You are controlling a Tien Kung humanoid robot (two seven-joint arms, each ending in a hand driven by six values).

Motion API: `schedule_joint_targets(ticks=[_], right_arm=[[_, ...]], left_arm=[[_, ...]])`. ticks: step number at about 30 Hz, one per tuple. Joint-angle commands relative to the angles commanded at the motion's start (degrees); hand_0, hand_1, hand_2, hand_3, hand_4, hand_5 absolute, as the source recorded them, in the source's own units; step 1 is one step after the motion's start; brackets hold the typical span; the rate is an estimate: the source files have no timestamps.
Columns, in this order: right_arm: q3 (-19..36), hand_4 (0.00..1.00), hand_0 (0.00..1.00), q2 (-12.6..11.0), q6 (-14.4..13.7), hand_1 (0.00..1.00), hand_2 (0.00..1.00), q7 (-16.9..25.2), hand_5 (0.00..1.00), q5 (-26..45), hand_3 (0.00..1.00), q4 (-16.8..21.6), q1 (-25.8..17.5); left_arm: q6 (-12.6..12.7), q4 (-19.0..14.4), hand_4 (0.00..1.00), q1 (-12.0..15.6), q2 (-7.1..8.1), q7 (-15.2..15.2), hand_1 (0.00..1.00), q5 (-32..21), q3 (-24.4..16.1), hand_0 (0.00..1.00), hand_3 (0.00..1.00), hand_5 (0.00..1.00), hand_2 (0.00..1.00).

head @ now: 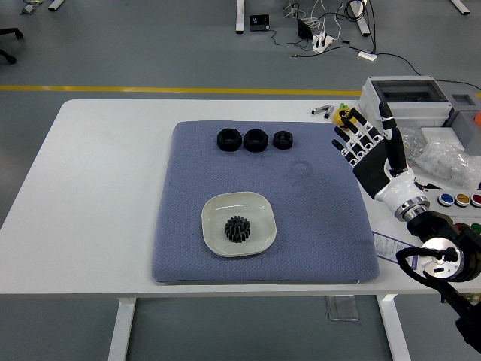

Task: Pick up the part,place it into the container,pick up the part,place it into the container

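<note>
A white dish [255, 207] sits on the blue-grey mat [316, 226] and holds one black gear [238, 229]. Three black ring-shaped parts lie in a row at the mat's far edge: a large one [228, 139], a second [255, 139] and a smaller one [282, 138]. My right hand [368, 143] is raised at the mat's right edge, fingers spread and pointing to the far side, holding nothing. It is well to the right of the parts. My left arm is out of view.
A grey electrical box [406, 101], a yellow tape measure [346, 115], bags of small parts [443, 158] and a panel of coloured buttons [460, 201] crowd the table's right side. The white table [105, 195] is bare on the left.
</note>
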Motion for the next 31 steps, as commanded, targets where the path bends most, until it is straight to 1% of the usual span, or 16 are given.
schedule_joint_targets(ticks=[1,8,11,15,19,26,31], right_arm=[[0.5,0.998,0.935,0.1,0.2,0.847,0.857,-0.1,0.797,-1.6,0.849,-0.9,-0.1],[3.4,0.998,0.931,0.6,1.9,0.839,0.848,0.5,0.789,-14.4,0.837,-7.2,-1.3],[4.1,0.998,0.931,0.9,3.0,0.839,0.848,0.7,0.789,-17.0,0.837,-8.9,-2.3],[5.6,0.998,0.931,1.7,3.9,0.838,0.841,1.5,0.807,-18.1,0.829,-9.6,-3.5],[6.9,0.998,0.934,2.3,4.0,0.838,0.842,2.1,0.820,-18.9,0.829,-9.4,-4.7],[8.9,0.998,0.936,4.0,3.1,0.836,0.841,4.8,0.830,-20.2,0.828,-9.7,-6.8],[9.3,0.998,0.936,4.2,2.9,0.836,0.841,4.9,0.830,-21.8,0.828,-9.8,-7.3]], left_arm=[[0.0,0.0,0.614,0.0,-0.01,0.0,0.623,0.0,0.0,0.709,0.564,0.698,0.636],[0.0,0.0,0.614,-0.1,-0.03,0.0,0.625,0.1,0.1,0.709,0.564,0.698,0.636],[0.0,0.0,0.614,-0.1,-0.03,0.0,0.625,0.1,0.2,0.709,0.564,0.698,0.636],[0.1,0.0,0.614,-0.1,-0.02,0.1,0.625,0.2,0.2,0.709,0.564,0.700,0.636],[0.1,0.0,0.614,0.0,0.01,0.1,0.625,0.5,0.0,0.710,0.564,0.700,0.635],[0.1,0.0,0.614,0.2,0.07,0.2,0.625,1.2,-0.3,0.709,0.564,0.699,0.637],[0.1,0.0,0.614,0.4,0.15,0.3,0.625,1.4,-0.4,0.709,0.564,0.699,0.637]])
